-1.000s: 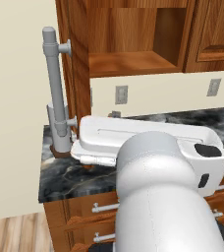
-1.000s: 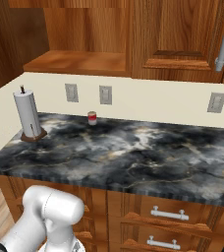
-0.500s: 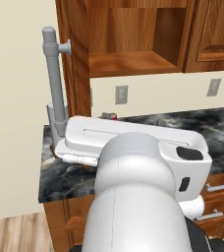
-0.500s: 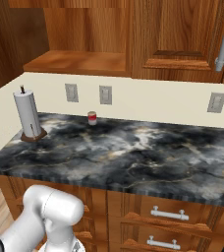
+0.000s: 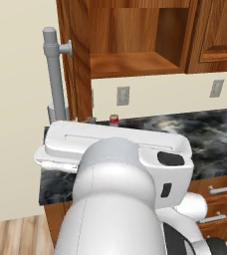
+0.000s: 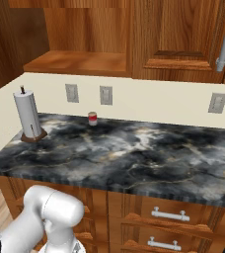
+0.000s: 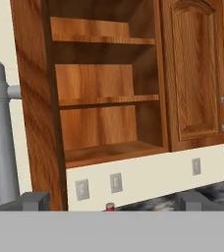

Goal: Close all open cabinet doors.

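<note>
since a second ago the white arm has swung further left across the left base view. its claw (image 7: 109, 204) stands open, dark fingertips (image 7: 33, 201) apart, beside the long silver-grey bar handle (image 5: 54, 74) of the open reddish-brown wooden cabinet door (image 5: 74, 60), edge-on above the dark marbled table (image 6: 134, 153). a closed cabinet door (image 7: 192, 74) sits right of the bare shelves (image 7: 106, 101).

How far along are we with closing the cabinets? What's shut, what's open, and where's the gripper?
Done: the cabinet door right of the open bay sits flush and shut. In hand: the gripper is open, facing the open cabinet, its fingertips holding nothing. Left: the open door stands swung out edge-on at the cabinet's left side, its bar handle facing away from the shelves; it needs swinging shut.
</note>
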